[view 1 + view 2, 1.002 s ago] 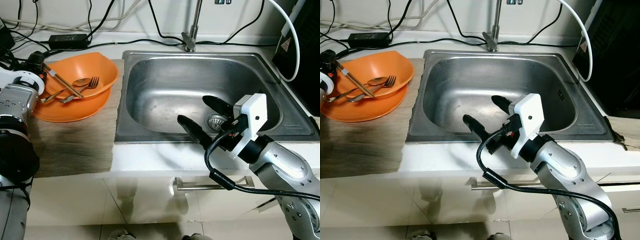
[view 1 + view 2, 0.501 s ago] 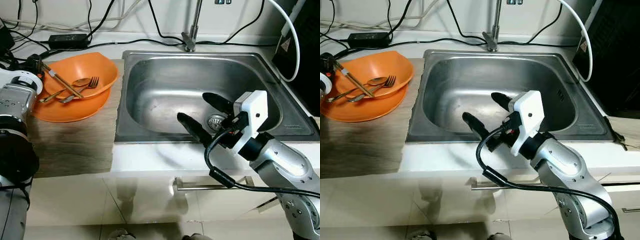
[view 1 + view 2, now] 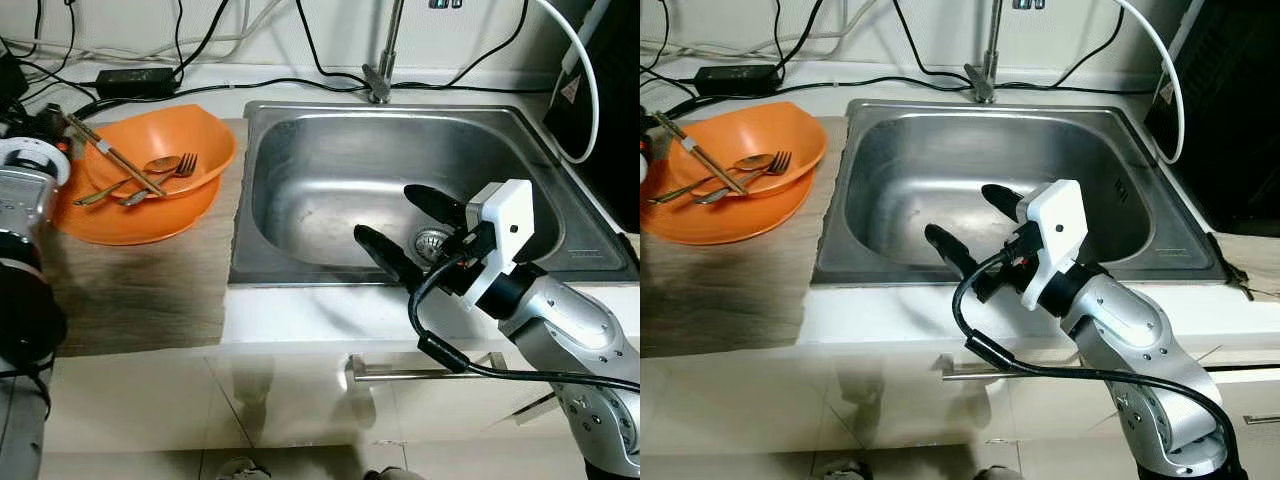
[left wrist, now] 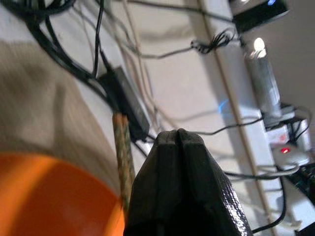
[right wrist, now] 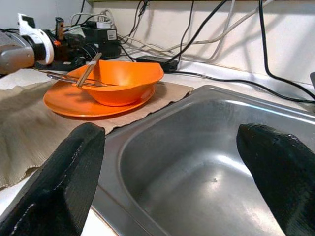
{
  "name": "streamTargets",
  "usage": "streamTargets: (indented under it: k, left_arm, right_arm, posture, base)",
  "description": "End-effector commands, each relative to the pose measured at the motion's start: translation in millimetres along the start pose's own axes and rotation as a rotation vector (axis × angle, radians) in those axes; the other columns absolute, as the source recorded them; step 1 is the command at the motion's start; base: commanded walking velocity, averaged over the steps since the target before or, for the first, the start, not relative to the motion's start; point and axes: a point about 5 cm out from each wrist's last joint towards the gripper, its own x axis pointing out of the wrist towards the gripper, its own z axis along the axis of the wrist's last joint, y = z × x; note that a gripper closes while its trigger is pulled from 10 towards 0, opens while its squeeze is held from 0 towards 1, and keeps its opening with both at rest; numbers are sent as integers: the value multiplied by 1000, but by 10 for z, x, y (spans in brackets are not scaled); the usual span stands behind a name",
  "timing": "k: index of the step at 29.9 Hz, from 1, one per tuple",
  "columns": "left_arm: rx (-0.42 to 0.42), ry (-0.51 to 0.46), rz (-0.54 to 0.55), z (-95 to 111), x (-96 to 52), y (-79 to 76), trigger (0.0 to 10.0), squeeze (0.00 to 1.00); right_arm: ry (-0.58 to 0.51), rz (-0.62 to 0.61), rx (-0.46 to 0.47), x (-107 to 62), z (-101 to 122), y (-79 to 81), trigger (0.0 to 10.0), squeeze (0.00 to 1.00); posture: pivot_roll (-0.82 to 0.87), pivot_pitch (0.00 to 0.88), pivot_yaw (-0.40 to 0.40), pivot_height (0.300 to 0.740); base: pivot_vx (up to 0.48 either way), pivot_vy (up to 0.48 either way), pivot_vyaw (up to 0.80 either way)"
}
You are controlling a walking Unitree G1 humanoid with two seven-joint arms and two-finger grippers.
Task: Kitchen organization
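Note:
An orange bowl (image 3: 195, 135) rests on an orange plate (image 3: 120, 225) on the counter at the left. In the bowl lie a spoon (image 3: 160, 163), a fork (image 3: 183, 166) and a pair of chopsticks (image 3: 115, 155). My left gripper (image 3: 52, 118) is at the bowl's far left rim. It is shut on nothing, beside the upper end of the chopsticks (image 4: 123, 152), whose lower end stays in the bowl. My right gripper (image 3: 385, 213) hangs open over the front part of the steel sink (image 3: 400, 130), with nothing between its fingers (image 5: 74, 177).
A faucet (image 3: 380, 80) stands behind the sink. Cables and a black power adapter (image 3: 140, 80) run along the back wall. A woven mat (image 3: 140, 290) lies under the plate. A black appliance (image 3: 610, 100) stands at the right. The sink basin holds only its drain (image 3: 432, 240).
My left gripper has drawn back to the left, leaving the chopsticks where they were. The right arm has barely moved.

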Motion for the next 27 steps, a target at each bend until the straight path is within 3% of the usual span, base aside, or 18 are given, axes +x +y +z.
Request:
streamTargets:
  k: [1, 3, 8, 10, 11, 14, 16, 18, 20, 21, 24, 27]
  left_arm:
    - [-8, -25, -33, 96, 14, -86, 0, 0]
    - [-1, -26, -34, 113, 10, -82, 0, 0]
    - [195, 21, -82, 127, 25, -167, 0, 0]
    - [328, 37, -124, 128, 42, -246, 0, 0]
    - [546, 55, -138, 152, 54, -315, 10000, 0]
    - [985, 81, -135, 200, 64, -413, 10000, 0]
    - [1188, 53, -91, 317, 46, -436, 10000, 0]
    - [1311, 10, -55, 444, 25, -475, 10000, 0]
    - [1371, -41, -60, 595, -3, -576, 10000, 0]
    - [1379, -51, -87, 645, -14, -644, 10000, 0]
    - [1380, -53, -118, 678, -22, -707, 10000, 0]
    - [1421, 11, -232, 583, -38, -718, 10000, 0]
  right_arm:
    - [-8, -2, -16, -2, 21, -30, 10000, 0]
    - [-8, -1, -16, 2, 20, -32, 10000, 0]
    - [-9, 13, -18, 31, 22, -43, 10000, 0]
    - [-10, 14, -19, 46, 24, -45, 10000, 0]
    - [-18, -21, -41, 80, 41, -79, 10000, 0]
    - [-50, -88, -69, 170, 101, -151, 10000, 0]
    - [-69, -125, -72, 255, 165, -217, 10000, 0]
    - [-80, -147, -69, 344, 221, -270, 10000, 0]
    - [-77, -188, -51, 505, 273, -364, 10000, 0]
    - [-75, -207, -42, 632, 302, -420, 10000, 1000]
    - [-72, -219, -36, 764, 330, -466, 10000, 1000]
    - [-68, -235, -16, 1130, 433, -533, 10000, 1000]
  posture:
    - [-141, 36, -9, 740]
    - [-140, 35, -10, 740]
    - [-128, 28, -25, 740]
    - [-122, 27, -22, 740]
    - [-116, 28, -13, 740]
    - [-105, 22, -7, 740]
    - [-95, 17, -10, 740]
    - [-80, 12, -15, 740]
    - [-63, 9, -16, 740]
    - [-49, 7, -14, 740]
    - [-44, 6, -15, 740]
    - [7, 4, -32, 740]
  base:
    - [0, 0, 0]
    - [0, 0, 0]
    - [0, 0, 0]
    - [0, 0, 0]
    - [0, 0, 0]
    - [0, 0, 0]
    - [0, 0, 0]
    - [0, 0, 0]
    - [0, 0, 0]
    - [0, 0, 0]
    - [0, 0, 0]
    - [0, 0, 0]
